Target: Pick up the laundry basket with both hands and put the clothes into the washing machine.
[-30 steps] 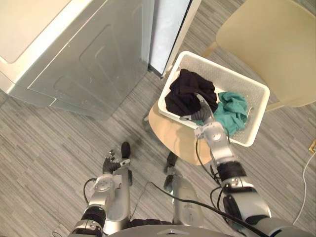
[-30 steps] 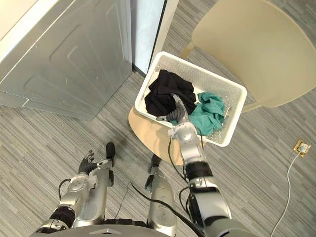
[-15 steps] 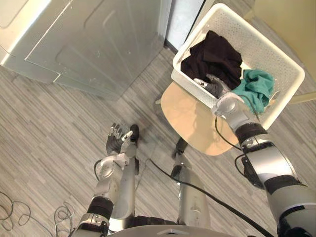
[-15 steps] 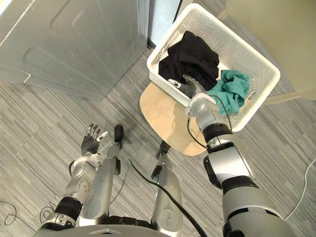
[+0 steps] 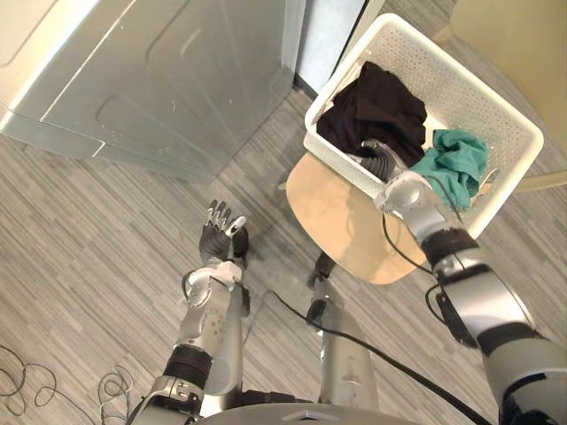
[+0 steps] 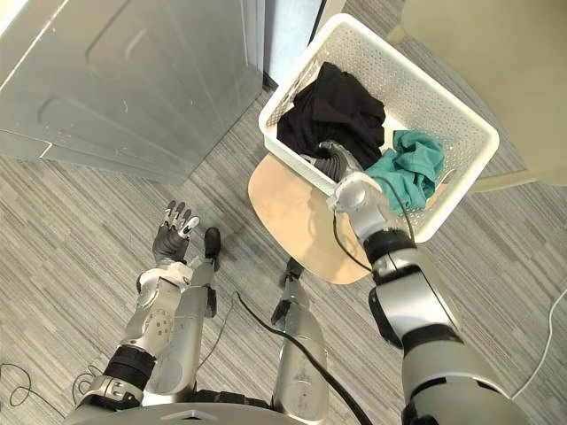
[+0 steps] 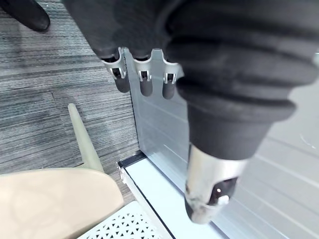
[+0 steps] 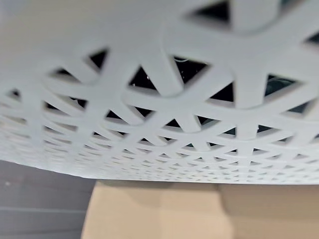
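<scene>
**Two-hand grasp of laundry basket (image 5: 493, 113): left hand (image 5: 215, 241) outstanding**

The washing machine (image 5: 159, 80) stands to the left of the laundry basket, which rests on a stool (image 5: 337, 221) with the clothes (image 5: 376, 106) inside. The right hand (image 5: 396, 181) curls over its near rim. The left hand, fingers released, hangs well apart, leftward.

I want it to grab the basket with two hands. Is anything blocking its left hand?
Nothing visible does. The left hand hangs open over the floor, apart from the white basket on the round stool.
</scene>
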`<state>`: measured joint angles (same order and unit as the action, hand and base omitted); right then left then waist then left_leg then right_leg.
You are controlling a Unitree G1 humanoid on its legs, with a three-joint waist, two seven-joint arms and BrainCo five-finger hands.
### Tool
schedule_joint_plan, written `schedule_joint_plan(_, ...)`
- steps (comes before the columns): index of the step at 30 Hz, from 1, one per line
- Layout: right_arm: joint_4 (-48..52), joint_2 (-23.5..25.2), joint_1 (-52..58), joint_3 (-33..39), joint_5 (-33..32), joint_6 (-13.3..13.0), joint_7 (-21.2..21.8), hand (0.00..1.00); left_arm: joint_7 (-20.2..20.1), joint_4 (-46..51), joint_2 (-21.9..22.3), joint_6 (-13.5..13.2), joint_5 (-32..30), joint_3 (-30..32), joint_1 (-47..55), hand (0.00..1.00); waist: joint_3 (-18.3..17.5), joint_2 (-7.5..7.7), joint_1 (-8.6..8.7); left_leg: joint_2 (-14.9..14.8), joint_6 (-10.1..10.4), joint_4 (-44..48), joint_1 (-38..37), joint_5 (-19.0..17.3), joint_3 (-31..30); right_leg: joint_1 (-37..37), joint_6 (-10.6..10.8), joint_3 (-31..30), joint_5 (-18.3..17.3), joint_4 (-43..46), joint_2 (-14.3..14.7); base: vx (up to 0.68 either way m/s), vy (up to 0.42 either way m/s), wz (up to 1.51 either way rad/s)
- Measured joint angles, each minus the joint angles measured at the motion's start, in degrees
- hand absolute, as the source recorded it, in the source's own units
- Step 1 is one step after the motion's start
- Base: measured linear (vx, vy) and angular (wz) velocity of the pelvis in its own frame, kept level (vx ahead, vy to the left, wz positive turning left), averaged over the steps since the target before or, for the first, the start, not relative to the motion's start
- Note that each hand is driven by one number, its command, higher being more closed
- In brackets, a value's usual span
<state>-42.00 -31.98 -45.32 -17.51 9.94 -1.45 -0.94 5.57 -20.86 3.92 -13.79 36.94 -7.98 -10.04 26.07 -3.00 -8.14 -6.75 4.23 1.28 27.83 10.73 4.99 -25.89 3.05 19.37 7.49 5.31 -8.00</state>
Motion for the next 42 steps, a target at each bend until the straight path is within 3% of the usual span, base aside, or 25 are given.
schedule_joint_plan(4, 11.9, 0.5, 8.9, 10.9, -6.8, -2.1, -1.3, 1.0, 0.0, 0.2, -0.1, 0.0, -0.1, -0.2, 0.0, 0.0, 0.0, 0.0, 0.69, 0.0, 0.0, 0.3, -0.3, 0.0, 0.2, 0.0, 0.0, -0.1, -0.1, 0.8, -0.2, 0.0, 0.0, 0.0)
schedule_joint_plan(9, 29.0, 0.4, 11.4, 28.6, -12.2, -6.7, -9.3, 1.0, -0.2, 7.5, -1.9, -1.1, -2.3, -1.9, 1.4, 0.0, 0.0, 0.0, 2.11, -0.2, -0.1, 1.0, -1.2, -0.6, 1.6, -0.4, -0.4, -0.2, -2.2, 4.3, -1.0, -0.02, -0.017, 0.02)
schedule_joint_plan(13, 44.6, 0.6, 18.1, 33.1, -14.8, -10.5, -10.6, 1.0, -2.0, 14.6, -4.6, -1.1, -5.5, -4.3, 4.2, 0.0, 0.0, 0.0, 2.54, -0.6, -0.4, 2.6, -0.8, -1.3, 4.2, -1.5, -0.1, -0.3, -4.2, 7.3, -2.1, -0.01, -0.017, 0.01)
schedule_joint_plan(20, 54.2, 4.9, 23.1, 33.4, -16.6, -13.4, -9.7, 1.0, -4.2, 24.2, -6.8, -1.3, -5.8, -4.2, 7.4, 0.0, 0.0, 0.0, 2.95, -0.7, -0.9, 6.2, -0.5, -3.2, 6.2, -2.3, 0.3, -2.2, -4.8, 9.7, -2.8, 0.04, -0.027, -0.1)
schedule_joint_plan(21, 55.6, 4.9, 23.7, 33.3, -16.8, -13.8, -9.3, 0.0, -4.7, 25.1, -7.0, -1.5, -5.9, -3.9, 7.3, 0.0, 0.0, 0.0, 3.04, -0.8, -0.9, 6.8, -0.3, -3.7, 6.6, -2.7, 0.3, -2.7, -4.8, 9.8, -2.8, 0.03, -0.016, -0.12)
schedule_joint_plan(24, 56.8, 4.7, 24.2, 32.5, -16.8, -14.6, -8.0, 0.0, -4.5, 26.9, -7.3, -2.1, -6.4, -3.1, 7.4, 0.0, 0.0, 0.0, 3.34, -1.1, -1.1, 8.5, 0.7, -4.7, 7.9, -4.1, 0.4, -4.2, -4.8, 10.4, -2.8, 0.02, -0.02, -0.21)
schedule_joint_plan(28, 55.2, 3.6, 24.2, 28.2, -15.4, -13.6, -6.6, 0.0, -4.6, 27.1, -7.2, -2.5, -6.4, -2.1, 7.4, 0.0, 0.0, 0.0, 3.82, -1.6, -1.1, 10.3, 1.1, -5.8, 8.5, -4.3, 0.4, -4.7, -4.7, 10.5, -2.6, 0.02, -0.026, -0.12)
schedule_joint_plan(31, 43.9, -1.6, 19.4, 21.6, -13.8, -11.6, -4.9, 0.0, -4.8, 27.2, -7.3, -2.5, -6.3, -2.2, 7.4, 0.0, 0.0, 0.0, 3.73, -1.6, -1.2, 10.6, 1.2, -6.0, 8.7, -4.4, 0.3, -4.7, -4.8, 10.8, -2.6, 0.0, -0.007, -0.01)
schedule_joint_plan(33, 34.4, -4.3, 13.6, 17.1, -9.4, -8.4, -2.9, 0.0, -5.5, 27.2, -7.3, -2.5, -6.2, -2.2, 7.7, 0.0, 0.0, -0.01, 3.44, -1.7, -1.2, 10.7, 1.6, -5.9, 8.5, -4.6, 0.3, -4.5, -4.8, 10.8, -2.6, 0.0, -0.015, 0.04)
schedule_joint_plan(35, 30.8, -6.0, 10.8, 14.4, -7.2, -6.9, -1.5, 0.0, -6.1, 27.3, -7.3, -2.5, -6.2, -2.3, 8.1, 0.0, 0.0, -0.02, 3.24, -1.7, -1.2, 10.9, 2.4, -5.9, 8.1, -5.1, 0.3, -4.2, -4.8, 10.9, -2.7, 0.01, -0.016, 0.09)
schedule_joint_plan(42, 17.6, -8.5, 3.3, 3.3, -1.9, -5.0, 2.4, 0.0, -7.2, 27.3, -7.3, -2.4, -6.2, -4.6, 9.0, 0.0, 0.0, -0.02, 2.12, -1.7, -1.1, 10.3, 4.3, -5.2, 7.2, -6.0, 0.2, -2.9, -4.3, 10.0, -2.6, 0.02, -0.027, 0.07)
